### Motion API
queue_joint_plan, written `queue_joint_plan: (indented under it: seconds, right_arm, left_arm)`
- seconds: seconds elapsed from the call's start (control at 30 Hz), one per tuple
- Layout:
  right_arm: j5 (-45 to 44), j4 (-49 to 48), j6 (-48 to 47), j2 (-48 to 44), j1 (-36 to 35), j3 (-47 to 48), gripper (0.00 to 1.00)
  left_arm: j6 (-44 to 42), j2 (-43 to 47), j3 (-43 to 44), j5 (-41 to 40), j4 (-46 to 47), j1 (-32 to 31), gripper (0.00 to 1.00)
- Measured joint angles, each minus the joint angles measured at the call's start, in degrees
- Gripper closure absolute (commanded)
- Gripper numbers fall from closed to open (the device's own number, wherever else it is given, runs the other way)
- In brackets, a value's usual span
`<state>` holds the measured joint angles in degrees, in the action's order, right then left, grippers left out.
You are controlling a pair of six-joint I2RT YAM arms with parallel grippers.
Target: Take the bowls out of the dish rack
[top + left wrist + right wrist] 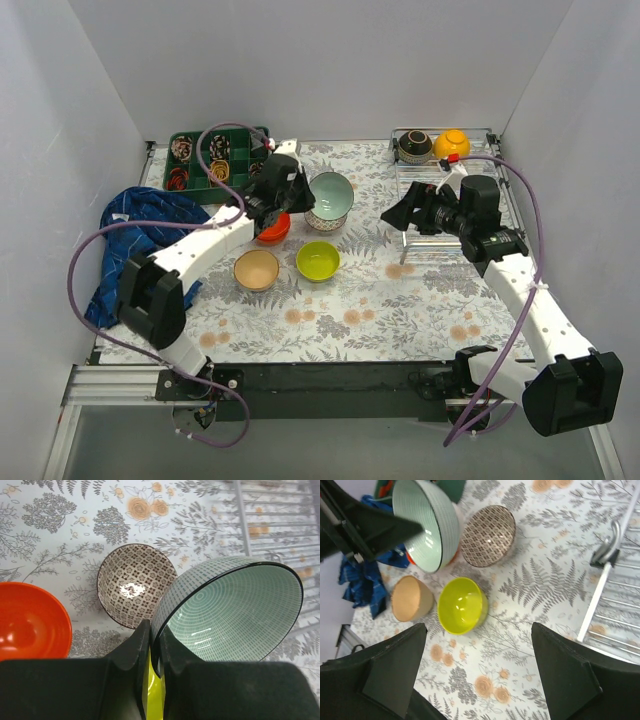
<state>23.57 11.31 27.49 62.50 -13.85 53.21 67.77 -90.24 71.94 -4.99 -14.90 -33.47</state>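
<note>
The left claw [155, 647] is pinched narrow on the rim of the pale mint bowl [235, 612], with 1 finger inside and 1 outside, and holds the bowl tipped onto its side. The bowl is glossy, with fine concentric rings inside, grey dashes outside and a dark line along the rim. In the left wrist view, the white patterned bowl [136, 585] stands upright just at the mint bowl's 9 o'clock on the floral-printed table [400, 310]. It is round and covered in small brown lattice marks. A smooth red-orange bowl [30, 622] sits at 8 o'clock from that one.

In the top view, a matte-looking beige bowl [257, 269] and a shiny lime green bowl [318, 260] stand side by side, apart, at 6 o'clock from the left claw.

The dish rack [425, 180], made of thin silver wire bars with a low rim, lies at the table's 2 o'clock. At its far end, a dark brown bowl [413, 147] and a yellow-orange bowl [452, 144] sit just beside each other. The right claw [480, 680] is spread wide and holds nothing, over the rack's 9 o'clock edge.

A green compartment tray [215, 160] lies at 11 o'clock and a crumpled blue cloth [140, 240] at 9 o'clock.
</note>
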Motion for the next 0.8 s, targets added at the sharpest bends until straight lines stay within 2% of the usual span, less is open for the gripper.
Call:
queue_joint_plan:
  seconds: [0.3,0.57,0.6,0.63,0.73,0.77,0.8]
  right_arm:
    - [-5.9,7.21,-6.32,-1.6,0.0,0.0,0.07]
    - [-7.96,8.96,-8.57,-1.97,0.0,0.0,0.07]
    - [-8.2,9.16,-8.81,-2.01,0.0,0.0,0.07]
    - [-8.41,9.33,-9.07,-2.03,0.0,0.0,0.07]
    - [-8.83,9.4,-9.73,-2.05,0.0,0.0,0.07]
    - [-8.94,9.46,-9.79,-2.05,0.0,0.0,0.07]
    - [-9.05,9.53,-9.86,-2.05,0.0,0.0,0.07]
  left_arm:
    - [-7.02,-19.02,17.27,-1.49,-12.11,0.5,1.0]
    - [-8.66,-28.35,26.14,-1.4,-19.3,1.81,1.0]
    - [-8.74,-28.89,26.8,-1.4,-19.74,2.01,0.98]
    - [-8.85,-29.55,27.58,-1.4,-20.31,2.29,0.89]
    - [-8.87,-30.42,28.3,-0.83,-21.33,3.04,0.75]
    - [-8.79,-30.42,28.33,-0.33,-21.53,3.3,0.64]
    - [-8.79,-30.42,28.52,-0.04,-21.7,3.3,0.61]
